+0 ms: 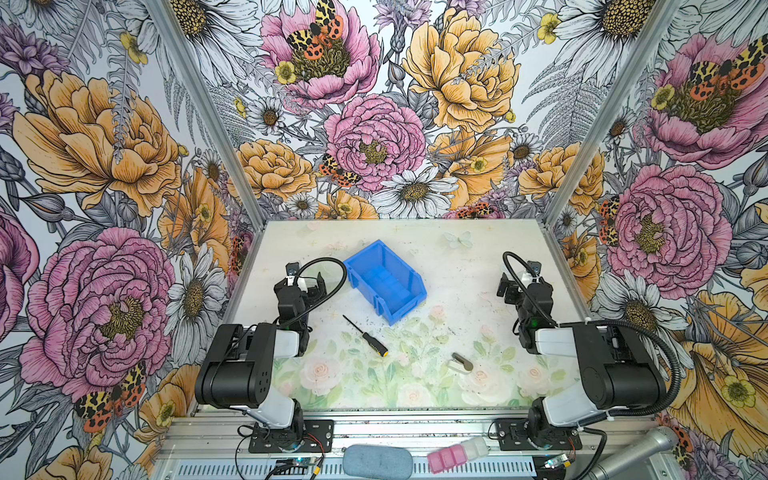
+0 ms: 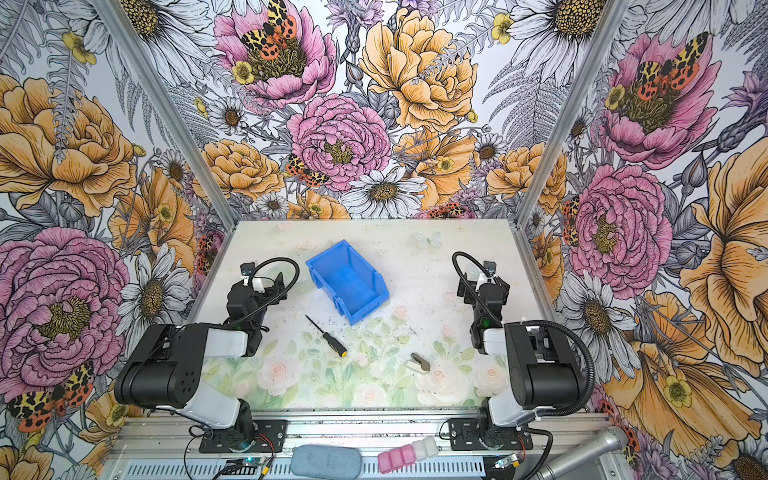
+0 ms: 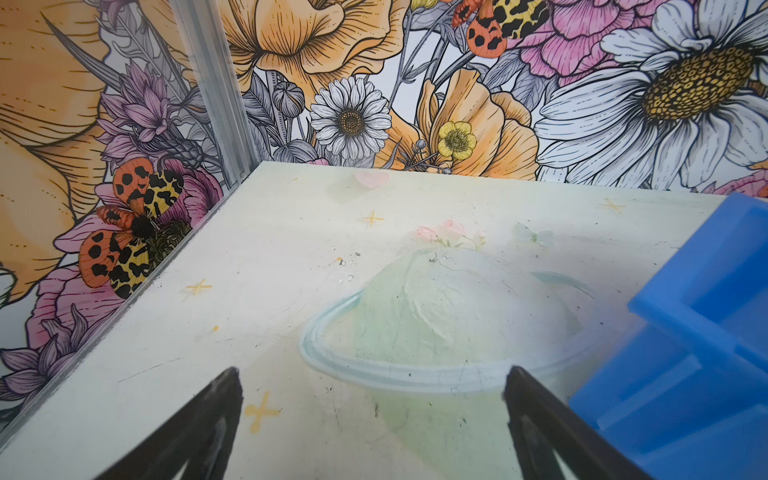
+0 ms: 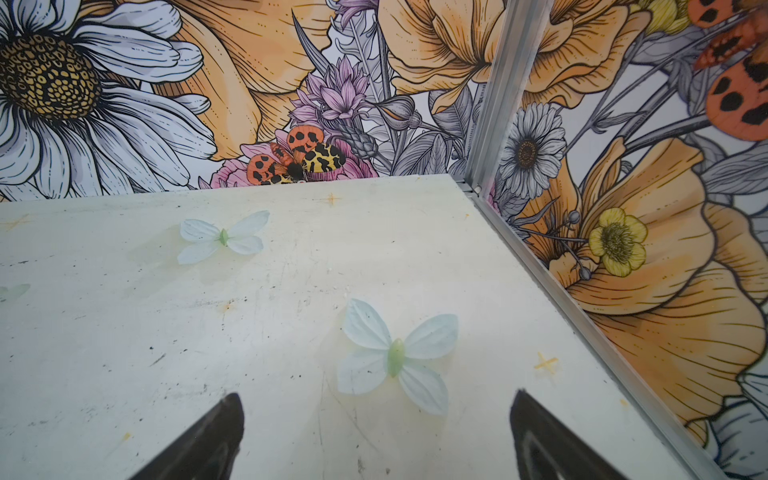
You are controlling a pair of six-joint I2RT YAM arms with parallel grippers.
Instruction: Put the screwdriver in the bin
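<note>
Small slim screwdriver (thin dark metal shaft, black ribbed handle, yellow end cap) lies flat on the pale printed tabletop, near the bright blue open-top plastic bin at its 7 o'clock, tip toward 10, cap toward 4. Likely light, rigid and prone to rolling; the ribbed handle looks the best hold, the shaft too thin and slick. Left gripper and right gripper: jaws spread wide, holding nothing.

Open table rings the screwdriver — only the bin stands near.
</note>
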